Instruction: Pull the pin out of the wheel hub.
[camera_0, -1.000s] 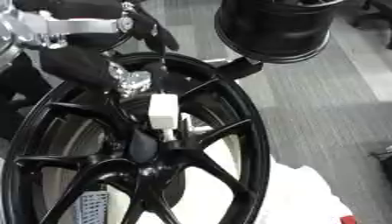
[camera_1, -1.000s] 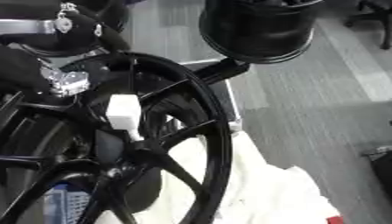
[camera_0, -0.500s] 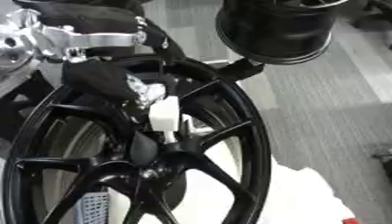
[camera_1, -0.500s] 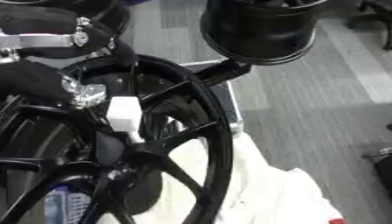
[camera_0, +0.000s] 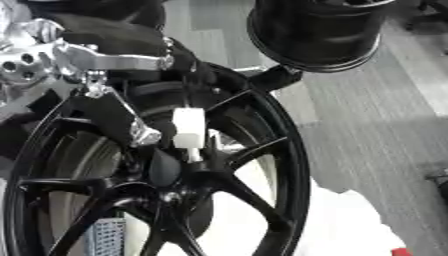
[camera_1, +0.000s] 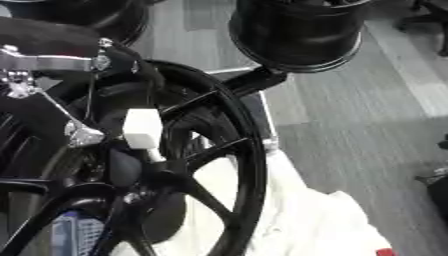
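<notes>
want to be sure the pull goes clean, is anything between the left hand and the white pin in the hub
Nothing visible stands between them. The left hand is right beside the white pin, which sticks up from the wheel hub. Above the pin in view are the black rim and part of the left hand.

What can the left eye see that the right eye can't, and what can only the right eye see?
Only the left eye view shows the round silver joint piece at the left edge, and more of the black wheel's left rim. Only the right eye view shows more of the white cloth spreading right of the wheel, and a second dark rim at the top left. Both show the white pin standing in the hub, the left hand reaching down beside it, and the black drum-shaped wheel lying behind on the grey floor.
</notes>
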